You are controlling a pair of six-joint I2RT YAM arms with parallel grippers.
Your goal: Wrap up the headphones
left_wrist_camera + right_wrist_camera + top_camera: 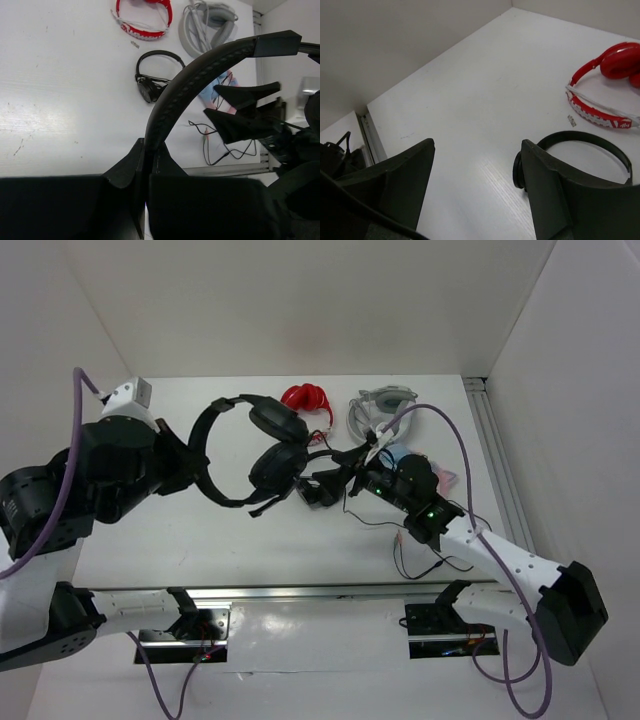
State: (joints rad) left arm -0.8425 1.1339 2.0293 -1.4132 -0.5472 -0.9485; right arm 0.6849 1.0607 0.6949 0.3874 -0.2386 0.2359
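Note:
The large black headphones hang in the air left of centre, with the wide headband [207,443] and two padded earcups [277,467]. My left gripper [186,466] is shut on the headband [200,75], which rises from between its fingers [148,150]. My right gripper [318,488] is open and empty just right of the lower earcup, above the table. Its fingers [554,185] stand wide apart with nothing between them. A thin black cable [432,558] lies in a loose loop near the front edge; it also shows in the left wrist view [222,150].
A smaller black on-ear pair [155,75] lies under my right gripper, also seen in the right wrist view [592,145]. A red pair [306,398] and a grey-white pair [385,405] lie at the back. A blue and pink item [443,476] lies by the right arm. A metal rail [495,455] lines the right edge.

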